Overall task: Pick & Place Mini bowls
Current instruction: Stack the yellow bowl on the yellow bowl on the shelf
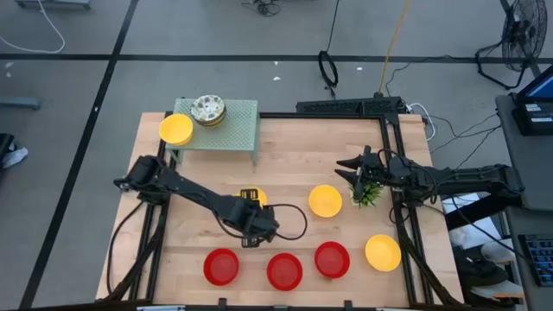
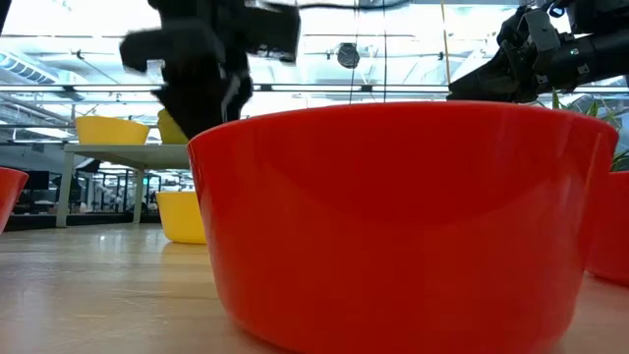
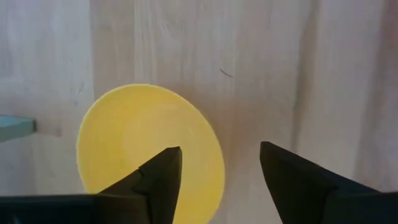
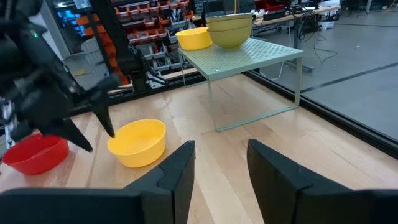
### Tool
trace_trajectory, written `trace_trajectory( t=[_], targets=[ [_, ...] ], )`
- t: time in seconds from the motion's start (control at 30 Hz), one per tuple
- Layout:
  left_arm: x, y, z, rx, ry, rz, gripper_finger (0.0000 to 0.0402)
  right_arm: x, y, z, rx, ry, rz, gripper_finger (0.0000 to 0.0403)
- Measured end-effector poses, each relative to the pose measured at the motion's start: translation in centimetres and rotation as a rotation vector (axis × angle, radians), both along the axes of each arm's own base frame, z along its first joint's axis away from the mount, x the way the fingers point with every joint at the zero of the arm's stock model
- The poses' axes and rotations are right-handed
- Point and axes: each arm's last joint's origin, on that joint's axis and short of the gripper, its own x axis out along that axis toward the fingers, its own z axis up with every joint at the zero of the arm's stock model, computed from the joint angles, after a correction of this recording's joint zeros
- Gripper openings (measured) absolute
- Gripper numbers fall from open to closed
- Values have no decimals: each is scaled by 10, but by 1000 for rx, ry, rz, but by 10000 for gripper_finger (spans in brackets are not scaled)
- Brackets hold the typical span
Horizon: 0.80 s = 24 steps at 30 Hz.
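My left gripper is open and points down over a yellow mini bowl that stands on its base near the table's middle. One finger hangs above the bowl's hollow and the other outside its rim; no touch shows. The right wrist view shows this gripper just above that bowl. My right gripper is open with nothing between its fingers. It is held level at the table's right side. Two more yellow bowls and three red ones stand on the table.
A green perforated shelf stands at the far left. It carries a yellow bowl and a stack of white patterned bowls. A small green plant sits below my right gripper. In the low view a red bowl fills the foreground.
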Motion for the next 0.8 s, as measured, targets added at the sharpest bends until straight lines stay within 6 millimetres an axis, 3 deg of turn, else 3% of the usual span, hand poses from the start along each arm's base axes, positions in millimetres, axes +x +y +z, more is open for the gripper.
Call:
trace_trajectory(
  t=[0.17,0.67,0.8],
  targets=[
    [7,6,-20,21,53,24,227,0,0,0,0,0,1,137],
    [10,27,-46,-86,65,64,227,0,0,0,0,0,1,137],
    [10,28,-46,-83,60,80,199,0,0,0,0,0,0,137]
  ],
)
